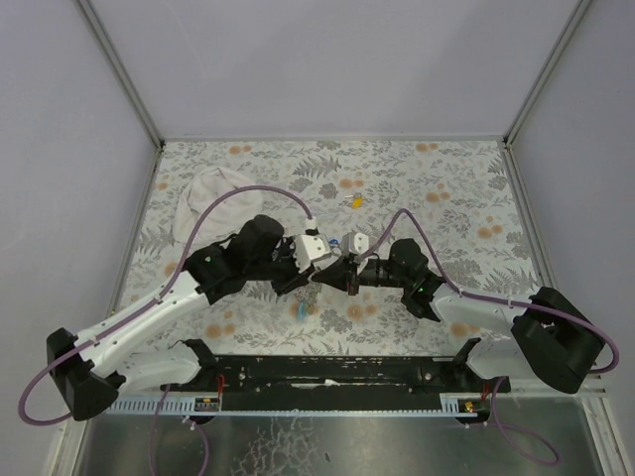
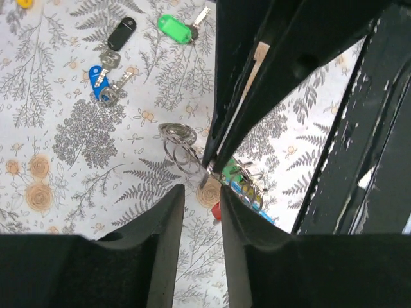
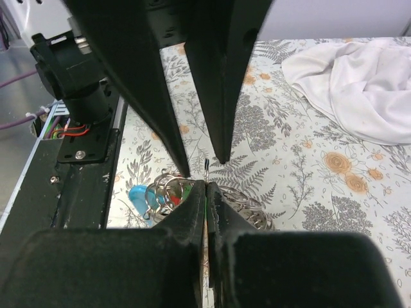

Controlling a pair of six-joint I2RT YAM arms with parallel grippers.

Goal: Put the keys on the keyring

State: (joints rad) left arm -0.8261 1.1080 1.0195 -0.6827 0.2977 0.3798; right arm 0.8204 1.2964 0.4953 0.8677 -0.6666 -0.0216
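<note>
Silver keyring (image 2: 178, 138) well inside table (image 1: 446, 178) edges, right jaws clamped on it, left jaws apart

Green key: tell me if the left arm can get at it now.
Probably not. The green key lies uncovered on the table, ahead of the left gripper; the right gripper is in the way.

Soft, even light from above makes the counter (image 1: 417, 188) bright, with only faint shadows. In the wrist views the left end effector (image 2: 200, 192) and right end effector (image 3: 205, 186) loom black, underexposed and slightly blurred, while the counter's floral print behind is sharp.
</note>
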